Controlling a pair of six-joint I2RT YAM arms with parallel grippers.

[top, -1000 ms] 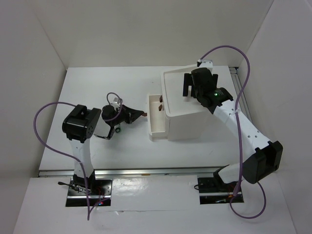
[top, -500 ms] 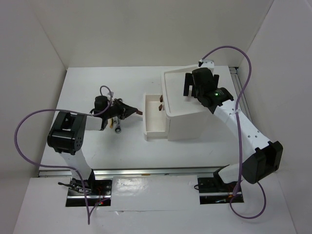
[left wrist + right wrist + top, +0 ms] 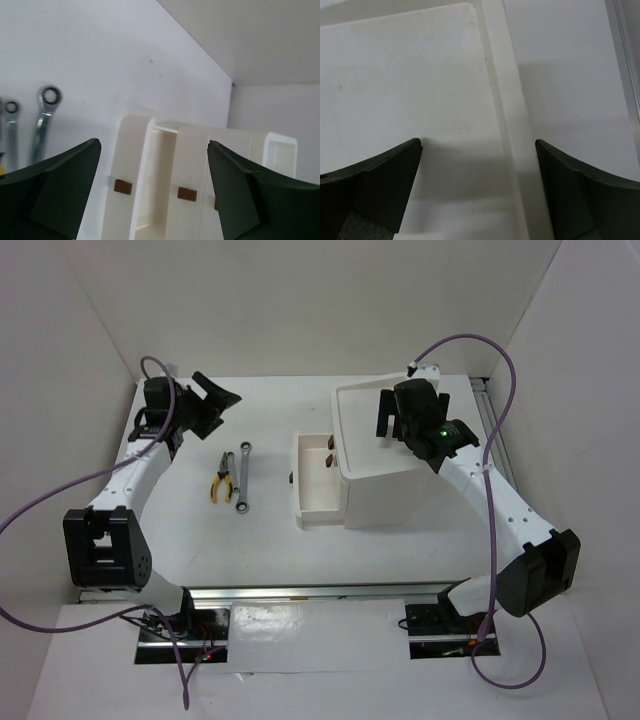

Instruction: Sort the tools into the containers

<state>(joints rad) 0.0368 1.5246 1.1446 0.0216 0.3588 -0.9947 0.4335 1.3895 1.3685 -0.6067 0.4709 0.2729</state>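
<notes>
Left jaws stand spread and empty near the counter's far-left corner. Pliers (image 3: 221, 480) and wrench (image 3: 243, 478) lie between the counter's left edge and the open drawer (image 3: 318, 490). Select 1 tool, straddle its shaft crosswise, then close. Right jaws hover spread above the top tray (image 3: 358, 420).

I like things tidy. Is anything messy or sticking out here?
One drawer of the white box sticks out, open. Pliers and a wrench lie loose on the table beside it. Nothing looks spilled or broken.
</notes>
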